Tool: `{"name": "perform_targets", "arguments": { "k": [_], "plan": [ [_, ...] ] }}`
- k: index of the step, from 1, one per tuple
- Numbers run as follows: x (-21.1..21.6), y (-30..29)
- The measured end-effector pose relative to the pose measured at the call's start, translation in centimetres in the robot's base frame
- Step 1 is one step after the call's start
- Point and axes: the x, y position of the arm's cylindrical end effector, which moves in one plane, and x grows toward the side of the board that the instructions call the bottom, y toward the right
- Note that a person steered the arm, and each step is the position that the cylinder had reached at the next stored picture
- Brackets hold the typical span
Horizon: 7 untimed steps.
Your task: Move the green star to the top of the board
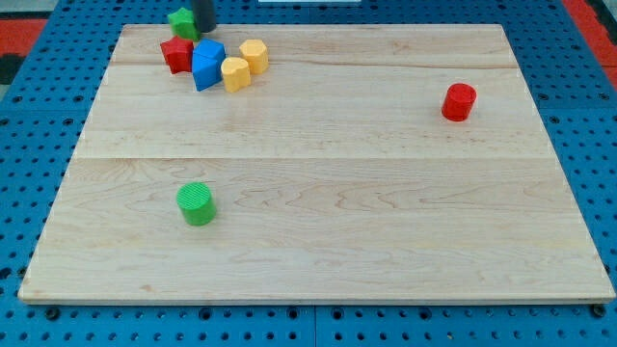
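pincer is really just a dark rod, no jaws, so spread or pressed together cannot be told; its tip sits at the view's top edge of the tabletop, touching the green star just to its left. below the tip: red star, blue block, two yellow blocks, all clustered. green cylinder far below the tip. red cylinder well apart to the tip's right.
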Motion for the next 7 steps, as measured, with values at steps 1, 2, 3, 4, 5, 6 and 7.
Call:
{"name": "perform_targets", "arguments": {
  "k": [1,2,3,4,5,6,7],
  "plan": [
    [0.9,-3.4],
    [2.2,-4.1],
    [4.2,-4.9],
    [6.1,-10.3],
    [5.7,-13.0],
    [1.2,-12.6],
    [0.2,-12.5]
  ]
}}
